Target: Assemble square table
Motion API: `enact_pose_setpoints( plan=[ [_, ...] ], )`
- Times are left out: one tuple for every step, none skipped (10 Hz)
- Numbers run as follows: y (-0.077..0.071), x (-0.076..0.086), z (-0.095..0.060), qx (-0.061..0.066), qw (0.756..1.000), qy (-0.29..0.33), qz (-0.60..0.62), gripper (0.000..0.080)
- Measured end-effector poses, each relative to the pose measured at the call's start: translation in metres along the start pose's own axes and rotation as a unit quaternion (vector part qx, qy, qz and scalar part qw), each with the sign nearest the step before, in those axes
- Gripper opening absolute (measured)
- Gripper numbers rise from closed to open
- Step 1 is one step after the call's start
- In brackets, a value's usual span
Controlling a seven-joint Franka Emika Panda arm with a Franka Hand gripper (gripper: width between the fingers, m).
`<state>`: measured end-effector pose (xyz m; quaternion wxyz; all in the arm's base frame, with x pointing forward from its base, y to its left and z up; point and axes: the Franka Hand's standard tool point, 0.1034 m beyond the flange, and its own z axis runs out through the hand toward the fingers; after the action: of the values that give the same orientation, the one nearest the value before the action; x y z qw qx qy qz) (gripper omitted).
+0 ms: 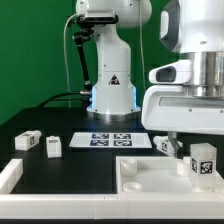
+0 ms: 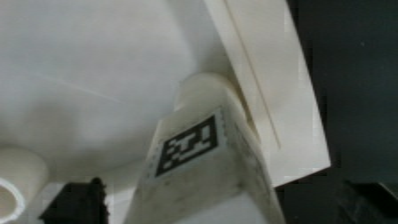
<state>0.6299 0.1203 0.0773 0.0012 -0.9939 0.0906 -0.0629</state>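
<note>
The square tabletop point(image 1: 150, 178) lies at the front, recessed side up. My gripper point(image 1: 198, 148) hangs over its corner on the exterior view's right, shut on a white leg point(image 1: 203, 163) with a tag on it. In the wrist view the leg point(image 2: 199, 150) runs out from between the dark fingers point(image 2: 79, 203) over the tabletop's recessed face point(image 2: 89, 80), close by its raised rim point(image 2: 267, 80). I cannot tell whether the leg touches the slab. Two loose legs point(image 1: 27, 140) point(image 1: 52, 146) lie at the exterior view's left. Another leg point(image 1: 165, 145) lies behind the tabletop.
The marker board point(image 1: 110, 140) lies flat in the middle, in front of the robot base point(image 1: 112, 95). A long white bar point(image 1: 10, 176) edges the workspace at the front left. A round raised socket point(image 2: 11, 178) shows on the tabletop near the leg.
</note>
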Motion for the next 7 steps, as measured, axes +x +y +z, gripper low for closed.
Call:
enact_pose_setpoints(
  plan=[
    [-0.0002, 0.0004, -0.0008, 0.001, 1.0, 0.0, -0.026, 0.0649],
    [0.0001, -0.0001, 0.0002, 0.0, 1.0, 0.0, -0.012, 0.0649],
    [0.0002, -0.0002, 0.0005, 0.0, 1.0, 0.0, -0.012, 0.0525],
    [0.0002, -0.0003, 0.0006, 0.001, 1.0, -0.001, -0.007, 0.0376],
    [-0.0001, -0.0005, 0.0008, 0.001, 0.999, -0.001, 0.053, 0.0289],
    [0.0002, -0.0006, 0.001, 0.001, 0.997, -0.001, 0.082, 0.0289],
    [0.0007, -0.0006, 0.0011, 0.001, 0.992, -0.002, 0.125, 0.0289]
  ],
)
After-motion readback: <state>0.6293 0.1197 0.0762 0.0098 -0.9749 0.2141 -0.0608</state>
